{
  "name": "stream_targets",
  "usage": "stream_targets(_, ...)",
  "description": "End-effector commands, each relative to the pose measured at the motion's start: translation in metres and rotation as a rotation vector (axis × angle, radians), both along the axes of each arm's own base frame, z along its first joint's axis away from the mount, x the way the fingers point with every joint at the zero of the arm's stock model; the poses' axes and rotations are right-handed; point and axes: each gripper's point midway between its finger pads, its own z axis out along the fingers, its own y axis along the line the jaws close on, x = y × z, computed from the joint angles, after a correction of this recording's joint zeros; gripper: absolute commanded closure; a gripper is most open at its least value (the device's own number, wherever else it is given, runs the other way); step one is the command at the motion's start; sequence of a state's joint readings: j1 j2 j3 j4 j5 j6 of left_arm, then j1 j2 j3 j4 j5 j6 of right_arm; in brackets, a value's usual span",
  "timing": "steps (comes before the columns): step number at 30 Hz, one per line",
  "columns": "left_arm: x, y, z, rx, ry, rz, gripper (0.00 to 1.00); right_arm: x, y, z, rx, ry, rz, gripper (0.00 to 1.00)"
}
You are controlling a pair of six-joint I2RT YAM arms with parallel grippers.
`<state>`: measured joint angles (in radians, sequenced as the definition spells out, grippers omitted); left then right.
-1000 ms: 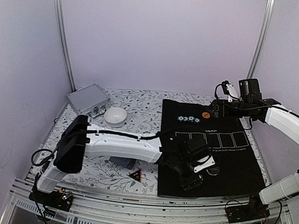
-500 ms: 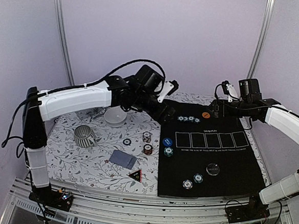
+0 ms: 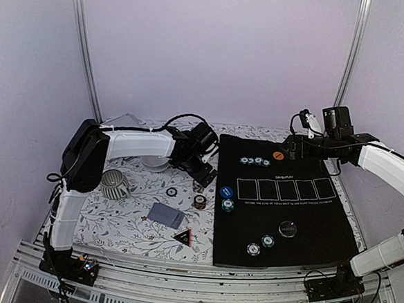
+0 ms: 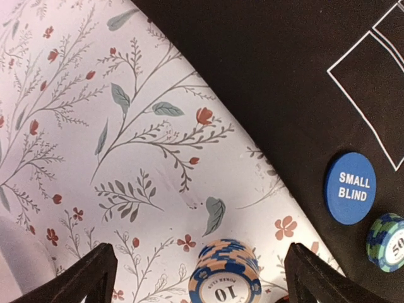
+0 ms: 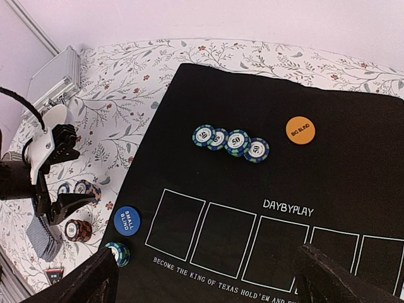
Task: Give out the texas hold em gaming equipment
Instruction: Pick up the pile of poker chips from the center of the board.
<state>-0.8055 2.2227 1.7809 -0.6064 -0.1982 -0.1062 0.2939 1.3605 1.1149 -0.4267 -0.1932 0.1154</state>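
Beside orange button [image 5: 300,130], four chips [image 5: 237,141], one row

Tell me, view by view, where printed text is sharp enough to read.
Left wrist: sharp, SMALL BLIND reads clearly on the blue button, and 10 on the chip stack. Right wrist: crisp, BIG BLIND legible on the orange button, as is the white lettering on the mat. Top external: evenly lit, no glare, but the mat print is too small to read.

Colours: surface [image 4: 126,126] white, red flowers, grey-green leaves. Mat [image 4: 265,76] black with white outlines. Button [image 4: 350,187], right: blue (white lettering). Orange-blue chip [image 4: 225,274] at bottom centre, striped; green-blue chip [image 4: 386,241] at right edge.
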Motion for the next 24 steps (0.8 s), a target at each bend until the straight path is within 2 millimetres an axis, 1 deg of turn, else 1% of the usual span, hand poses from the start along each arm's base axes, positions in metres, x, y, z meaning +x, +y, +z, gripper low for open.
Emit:
stream_targets(1, 0.001, 0.005, -0.012, -0.019, 0.044, 0.007, 0.07, 0.000, -0.004, -0.006, -0.017, 0.012, -0.011, 0.01)
stream_targets(6, -0.010, 0.002, -0.033, -0.025, 0.111, -0.024, 0.19, 0.002, -0.004, -0.010, -0.019, 0.022, -0.012, 0.01)
stream_targets(8, -0.012, 0.003, -0.037, -0.019, 0.122, -0.027, 0.24, 0.002, -0.004, -0.011, -0.019, 0.025, -0.011, 0.01)
stream_targets(9, -0.012, 0.004, -0.039, -0.014, 0.124, -0.025, 0.24, 0.003, -0.004, -0.010, -0.019, 0.022, -0.010, 0.01)
stream_targets(14, -0.012, 0.008, -0.045, 0.004, 0.134, -0.016, 0.25, 0.003, -0.005, -0.008, -0.019, 0.018, -0.013, 0.01)
stream_targets(20, -0.015, 0.006, -0.044, -0.011, 0.148, -0.022, 0.44, 0.003, -0.005, -0.005, -0.016, 0.014, -0.013, 0.01)
stream_targets(23, -0.017, 0.008, -0.044, -0.009, 0.149, -0.022, 0.46, 0.002, -0.005, -0.004, -0.017, 0.010, -0.013, 0.01)
stream_targets(24, -0.018, 0.009, -0.045, -0.007, 0.151, -0.021, 0.47, 0.002, -0.005, -0.003, -0.016, 0.009, -0.014, 0.01)
